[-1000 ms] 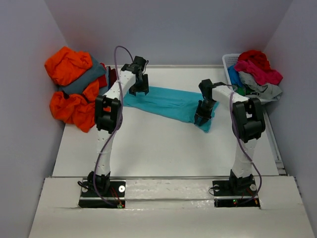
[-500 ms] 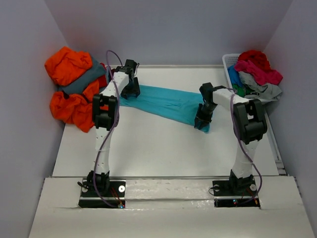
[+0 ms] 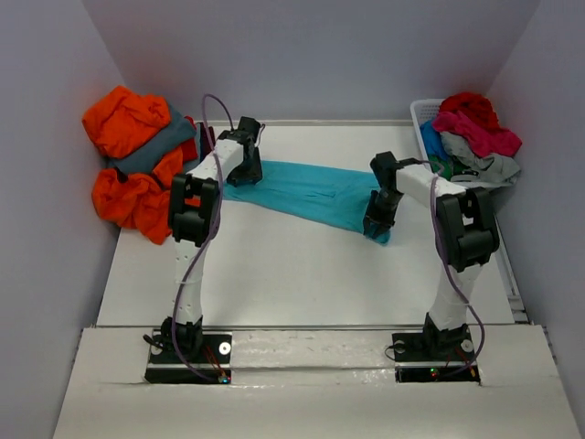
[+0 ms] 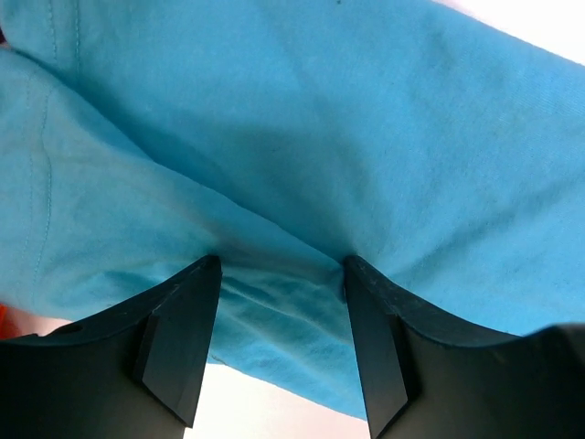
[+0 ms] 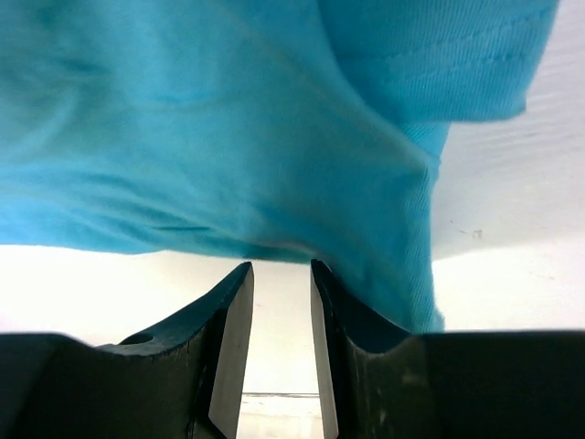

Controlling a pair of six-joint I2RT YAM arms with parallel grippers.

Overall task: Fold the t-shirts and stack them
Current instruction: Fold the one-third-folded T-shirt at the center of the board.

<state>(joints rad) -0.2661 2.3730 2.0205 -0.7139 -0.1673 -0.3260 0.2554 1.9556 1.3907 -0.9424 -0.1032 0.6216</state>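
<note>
A turquoise t-shirt (image 3: 306, 190) lies stretched in a long band across the table, running from back left to front right. My left gripper (image 3: 247, 169) is down on its left end. In the left wrist view this gripper (image 4: 281, 265) is open wide, with a ridge of the turquoise cloth (image 4: 366, 137) lying between its fingertips. My right gripper (image 3: 377, 222) is at the shirt's right end. In the right wrist view it (image 5: 281, 267) stands narrowly open, bare table showing through the gap and the cloth's edge (image 5: 228, 137) just past its tips.
A heap of orange and slate grey t-shirts (image 3: 132, 165) lies against the left wall. A white basket (image 3: 422, 114) at the back right holds red, pink, light grey and green shirts (image 3: 475, 133). Walls close in on both sides.
My left gripper moved left and came down onto the shirt's left end. The shirt now lies flatter. My right gripper shifted slightly right and opened a little.
</note>
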